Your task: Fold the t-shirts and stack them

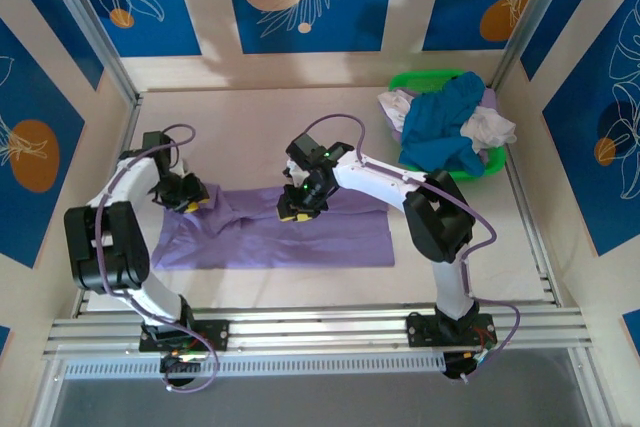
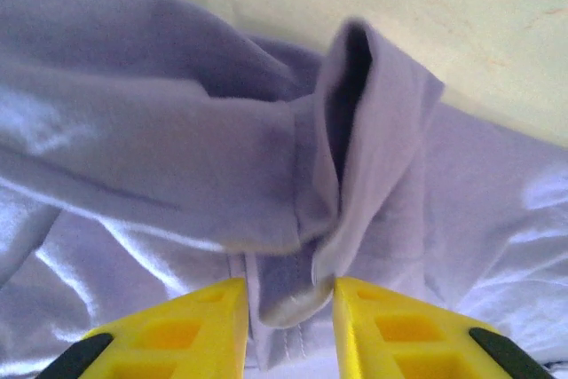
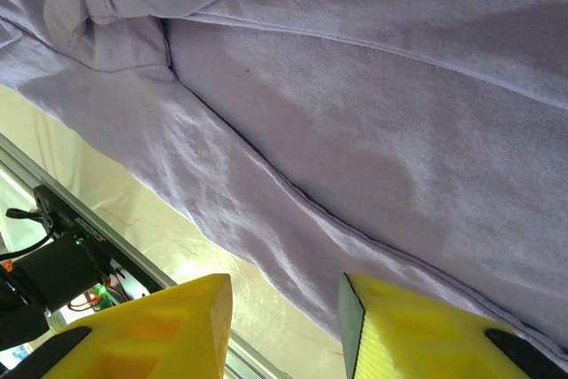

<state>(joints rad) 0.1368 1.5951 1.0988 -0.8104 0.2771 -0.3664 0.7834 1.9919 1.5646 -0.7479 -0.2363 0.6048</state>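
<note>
The lavender shirt (image 1: 290, 239) lies flat mid-frame. The left gripper (image 2: 288, 295) opens at a sleeve fold, fingers narrow. The right gripper (image 3: 286, 283) hovers part-open over the middle of the shirt — best to grip both edges evenly before folding. The teal shirt (image 1: 445, 127) waits upper right.

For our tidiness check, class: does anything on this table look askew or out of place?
The purple shirt lies mostly flat, but its sleeve stands bunched up at the left jaws.
</note>
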